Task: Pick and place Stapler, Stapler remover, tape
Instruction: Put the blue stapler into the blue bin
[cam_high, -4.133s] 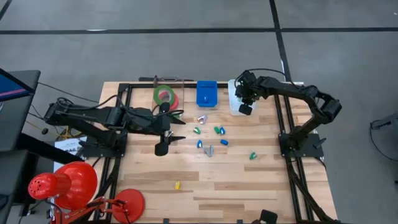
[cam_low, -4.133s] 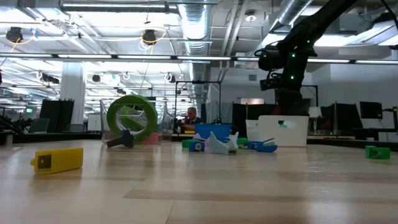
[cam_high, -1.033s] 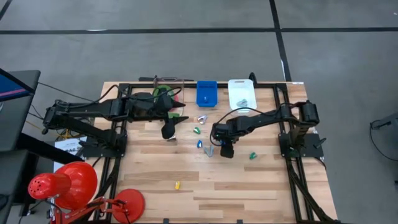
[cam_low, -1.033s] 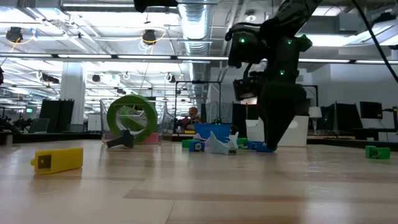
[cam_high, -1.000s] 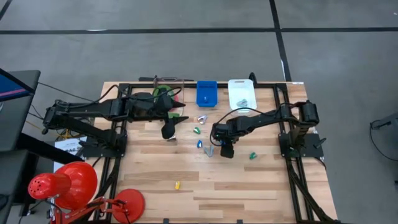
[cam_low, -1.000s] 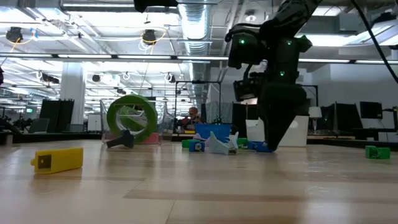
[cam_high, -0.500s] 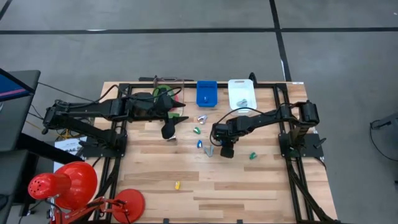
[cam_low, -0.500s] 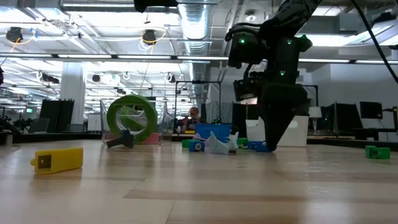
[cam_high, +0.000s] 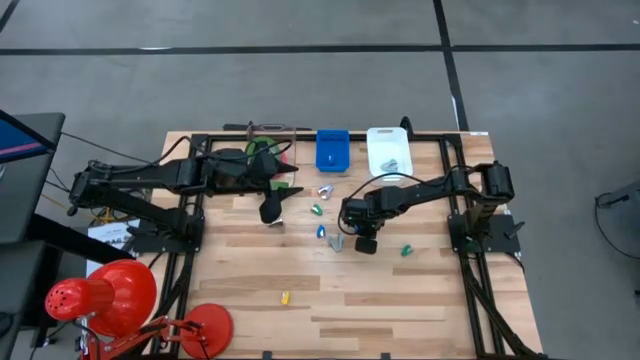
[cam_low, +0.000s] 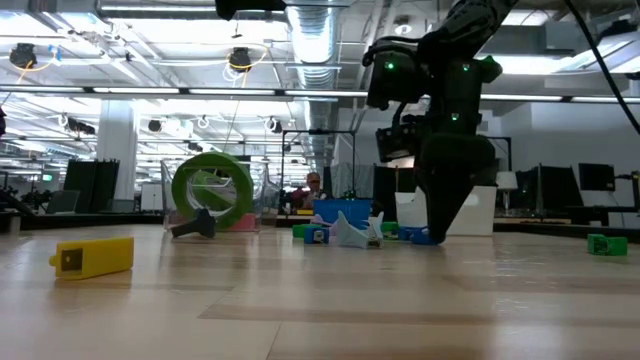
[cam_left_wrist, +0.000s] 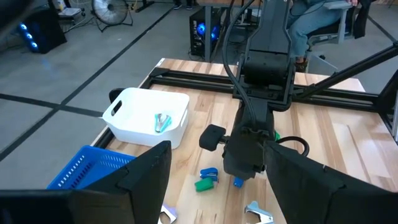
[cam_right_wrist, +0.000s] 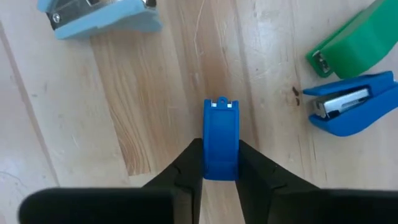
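My right gripper (cam_high: 364, 238) points down at the table's middle, shut on a small blue stapler (cam_right_wrist: 221, 140). Around it lie a light blue stapler (cam_right_wrist: 99, 15), a green stapler (cam_right_wrist: 357, 40) and another blue stapler (cam_right_wrist: 351, 106). A silver stapler remover (cam_high: 336, 241) lies just left of the gripper. A green tape roll (cam_low: 210, 190) stands on edge at the far left, by a clear holder (cam_high: 270, 130). My left gripper (cam_left_wrist: 217, 205) hovers open near the tape (cam_high: 262, 152), nothing between its fingers. My right gripper pinches the small blue stapler by its two long sides, near one end (cam_right_wrist: 221, 169), between its two fingers (cam_right_wrist: 189, 165). The fingers come from above, pointing down. The stapler lies flat on the wooden table, its other end (cam_right_wrist: 221, 104) sticking out past the fingers.
A blue basket (cam_high: 332, 150) and a white bin (cam_high: 388, 152) holding a silver remover (cam_left_wrist: 161, 121) stand at the far edge. A green item (cam_high: 407, 250) lies to the right, a yellow one (cam_high: 285, 297) near the front. Black frame rails (cam_high: 455, 200) border the table.
My right gripper has moved from over the white bin down to the table's middle, and its fingers have drawn together on the small blue stapler, which has not left the table.
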